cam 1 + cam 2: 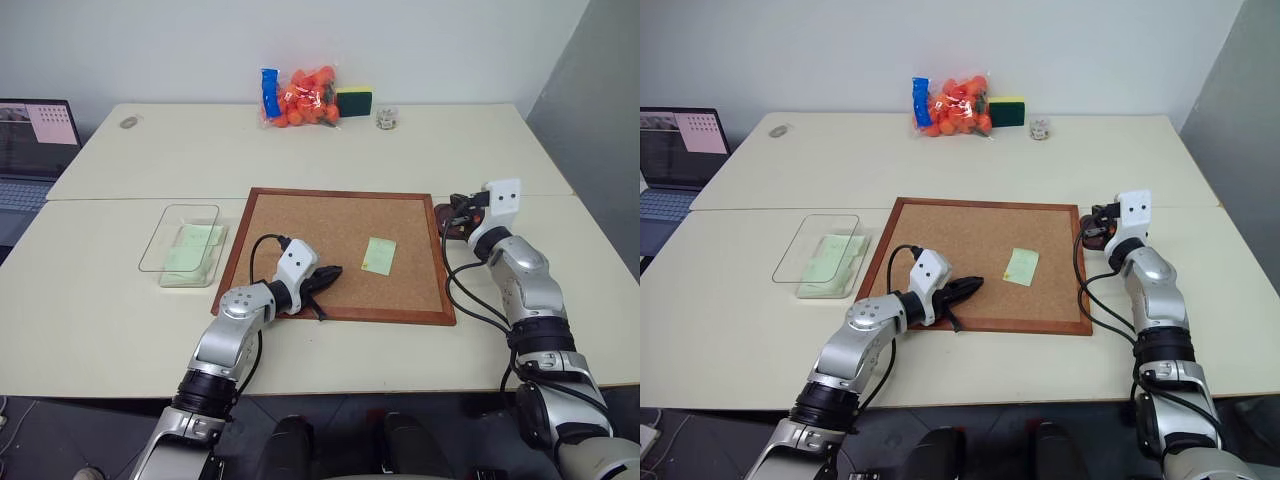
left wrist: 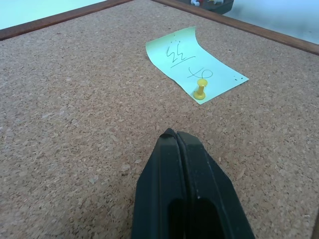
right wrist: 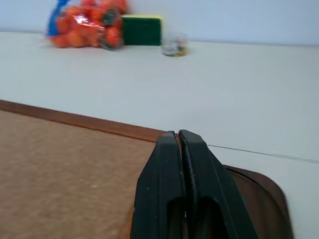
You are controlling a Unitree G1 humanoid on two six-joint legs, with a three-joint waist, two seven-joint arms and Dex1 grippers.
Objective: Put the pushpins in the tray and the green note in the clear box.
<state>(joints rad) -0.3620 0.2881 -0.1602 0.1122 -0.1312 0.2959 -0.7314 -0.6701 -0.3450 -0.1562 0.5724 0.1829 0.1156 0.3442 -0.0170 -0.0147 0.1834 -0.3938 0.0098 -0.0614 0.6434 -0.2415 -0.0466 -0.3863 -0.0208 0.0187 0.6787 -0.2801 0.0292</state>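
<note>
The green note (image 2: 194, 62) lies flat on the corkboard (image 1: 330, 235), right of its middle, held by a yellow pushpin (image 2: 200, 89) stuck upright through its near end. My left gripper (image 1: 330, 273) is shut and empty, low over the cork, pointing at the note from a short way off. At the board's right edge sits the dark brown tray (image 1: 443, 224). My right gripper (image 1: 461, 204) hovers over it, shut, with nothing seen between its fingers (image 3: 192, 149). The clear box (image 1: 185, 235) stands left of the board with pale-green paper at its near side.
A bag of orange pieces (image 1: 300, 97), a green-and-yellow sponge (image 1: 354, 100) and a small jar (image 1: 387, 117) line the table's far edge. A laptop (image 1: 35, 135) stands at the far left. Cables trail from both wrists.
</note>
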